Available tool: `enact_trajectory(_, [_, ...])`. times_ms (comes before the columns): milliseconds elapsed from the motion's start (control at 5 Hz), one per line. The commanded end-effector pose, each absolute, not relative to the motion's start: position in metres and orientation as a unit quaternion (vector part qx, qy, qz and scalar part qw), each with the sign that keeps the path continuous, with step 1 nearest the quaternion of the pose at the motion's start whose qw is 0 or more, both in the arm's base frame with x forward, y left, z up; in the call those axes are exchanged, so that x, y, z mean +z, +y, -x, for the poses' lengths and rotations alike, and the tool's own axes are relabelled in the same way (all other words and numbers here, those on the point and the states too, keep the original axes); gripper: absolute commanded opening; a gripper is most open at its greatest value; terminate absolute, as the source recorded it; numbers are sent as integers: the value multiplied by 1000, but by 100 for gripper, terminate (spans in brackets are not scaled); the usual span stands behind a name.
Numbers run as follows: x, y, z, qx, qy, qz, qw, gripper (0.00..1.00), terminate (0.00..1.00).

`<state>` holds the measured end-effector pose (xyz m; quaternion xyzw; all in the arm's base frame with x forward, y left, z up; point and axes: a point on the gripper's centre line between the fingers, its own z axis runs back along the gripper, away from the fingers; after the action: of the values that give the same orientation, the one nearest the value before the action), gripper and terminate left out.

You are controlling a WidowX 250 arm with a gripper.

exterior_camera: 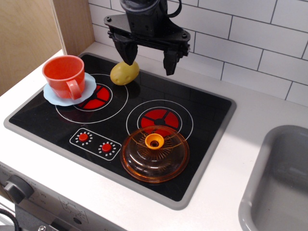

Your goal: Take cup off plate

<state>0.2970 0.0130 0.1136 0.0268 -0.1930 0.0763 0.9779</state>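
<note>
Nearest sits the orange lid — farther back, cup upright on plate, end effector hanging open, empty, above the potato toy.

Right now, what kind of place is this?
Likely a toy play kitchen: a black stovetop with printed red burners, a grey sink, white tiled wall, and a toy cup on a plate.

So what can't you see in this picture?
- Pale blue wavy-edged plastic plate: its middle is hidden under the orange-red plastic mug.
- Black gripper: the arm above is cut off by the top edge.
- Grey sink: cut off at the right edge.
</note>
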Motion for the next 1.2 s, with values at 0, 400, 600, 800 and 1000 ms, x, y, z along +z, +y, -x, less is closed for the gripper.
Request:
enact_trajectory(0, [114, 13, -297, 76, -193, -27, 978, 100, 0])
enact_trajectory(400, [128, 47, -259, 237, -162, -17, 958, 100, 0])
enact_trajectory(600, [134, 69, -244, 340, -120, -19, 933, 100, 0])
enact_trajectory(800, [128, 86, -237, 399, -105, -31, 910, 100, 0])
enact_trajectory(1000, [114, 99, -237, 441, -106, -24, 891, 100, 0])
